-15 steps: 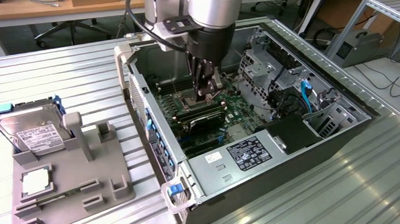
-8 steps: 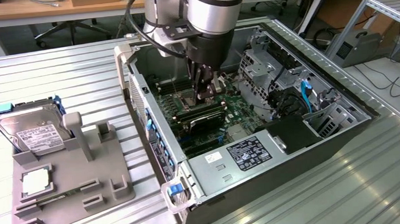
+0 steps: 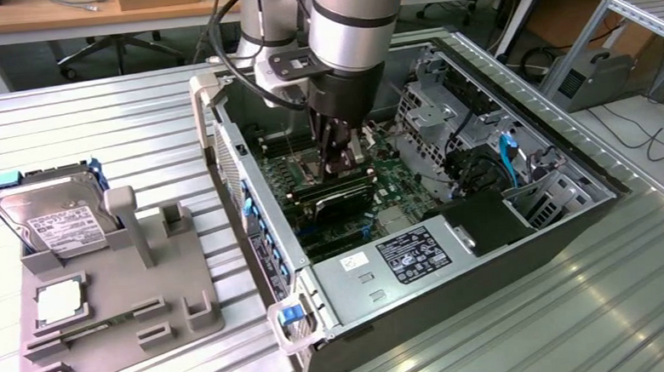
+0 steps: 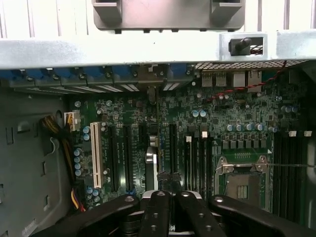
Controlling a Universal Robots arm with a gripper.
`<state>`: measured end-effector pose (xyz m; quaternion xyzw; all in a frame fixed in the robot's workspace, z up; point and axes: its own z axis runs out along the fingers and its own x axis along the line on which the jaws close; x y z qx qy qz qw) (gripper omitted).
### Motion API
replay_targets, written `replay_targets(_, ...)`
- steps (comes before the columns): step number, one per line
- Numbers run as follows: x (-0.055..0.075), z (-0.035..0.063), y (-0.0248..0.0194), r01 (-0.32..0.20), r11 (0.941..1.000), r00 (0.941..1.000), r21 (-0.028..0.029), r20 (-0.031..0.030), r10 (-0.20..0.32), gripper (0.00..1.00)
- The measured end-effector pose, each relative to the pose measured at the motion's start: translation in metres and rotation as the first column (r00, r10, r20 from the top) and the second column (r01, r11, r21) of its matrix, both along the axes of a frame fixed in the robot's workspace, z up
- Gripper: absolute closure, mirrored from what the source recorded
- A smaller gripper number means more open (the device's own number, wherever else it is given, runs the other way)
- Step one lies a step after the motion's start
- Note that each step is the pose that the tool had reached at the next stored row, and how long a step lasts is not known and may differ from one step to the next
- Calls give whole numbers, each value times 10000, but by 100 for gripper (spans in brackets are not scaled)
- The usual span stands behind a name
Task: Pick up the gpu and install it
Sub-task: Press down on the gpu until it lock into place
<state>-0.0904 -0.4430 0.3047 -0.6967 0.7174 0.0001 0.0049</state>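
- Fingers (image 3: 333, 150) of the gripper (image 3: 343, 163) are pressed narrow together, deep inside the open computer case (image 3: 231, 170), which lies on its side on the ribbed metal counter (image 3: 101, 121).
- The gpu (image 3: 335, 196), a slim black card, stands on edge over the expansion slots of the green motherboard (image 3: 395, 183), directly beneath the fingertips. Whether they pinch its top edge or merely bear on it cannot be told.
- In the wrist view, the gripper (image 4: 170, 197) hangs over the motherboard (image 4: 237, 118), with a white slot (image 4: 96, 155) to one side and the metal-framed processor socket (image 4: 244, 180) to the other.
- A black label with white print (image 3: 410, 254) sits on the grey power supply at the case's near end; its lettering is too small to read.
- At the exterior view's left, well apart from the case, a grey holder (image 3: 144, 290) carries a silver hard drive (image 3: 55, 219) in a blue frame. Its white label bears print and a barcode that cannot be read.
- A square silver chip (image 3: 59, 301) lies in a recess of the same holder, nearer the camera than the drive.
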Motion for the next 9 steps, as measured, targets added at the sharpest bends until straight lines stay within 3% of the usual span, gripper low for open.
replay_targets(9,39,-42,-15,-1,10000,10000,-2,-1,1,89)
